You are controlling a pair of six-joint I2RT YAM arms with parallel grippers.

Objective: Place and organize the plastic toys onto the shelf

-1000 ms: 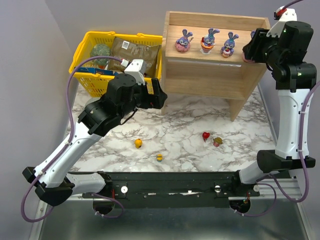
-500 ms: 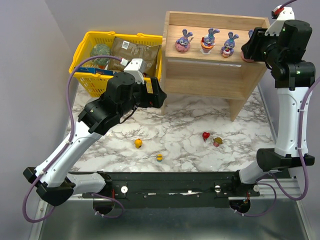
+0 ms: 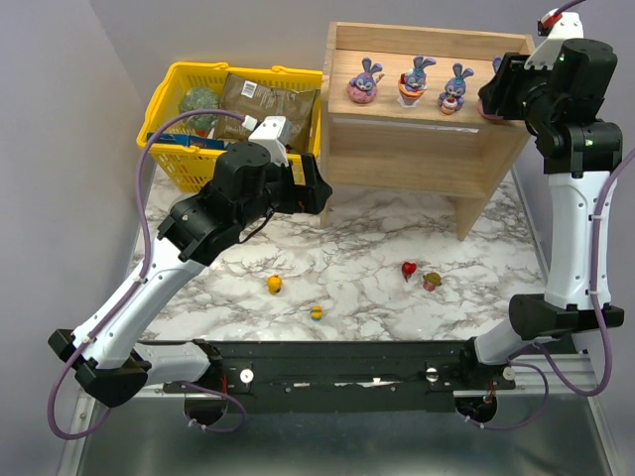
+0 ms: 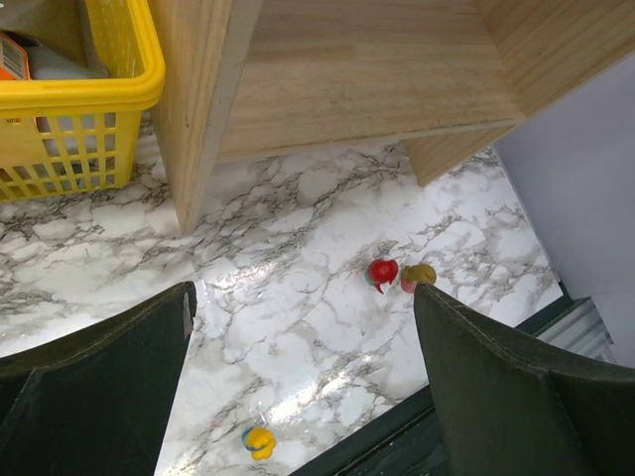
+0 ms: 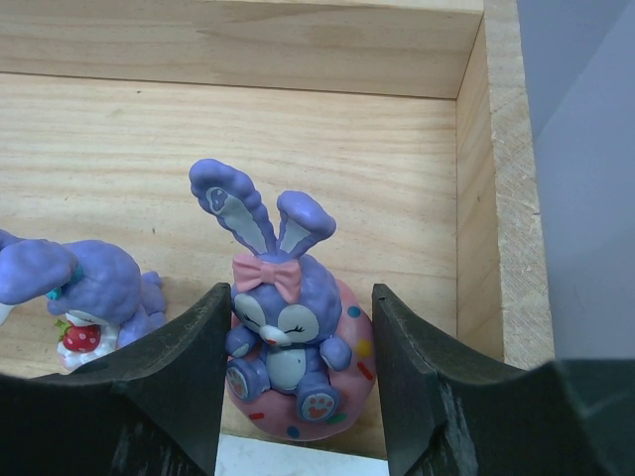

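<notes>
At the shelf's [image 5: 298, 139] right end, a bunny [image 5: 288, 347] was gripped by its base in the right tool [image 5: 303, 307], presumably for alignment with its neighbour [image 5: 94, 293]; left tool [image 4: 303, 290] was noted open, empty.

Four purple bunnies [image 3: 415, 79] upright on the wooden shelf's [image 3: 417, 154] top tier; four tiny toys [image 3: 275, 285] loose in front.
</notes>
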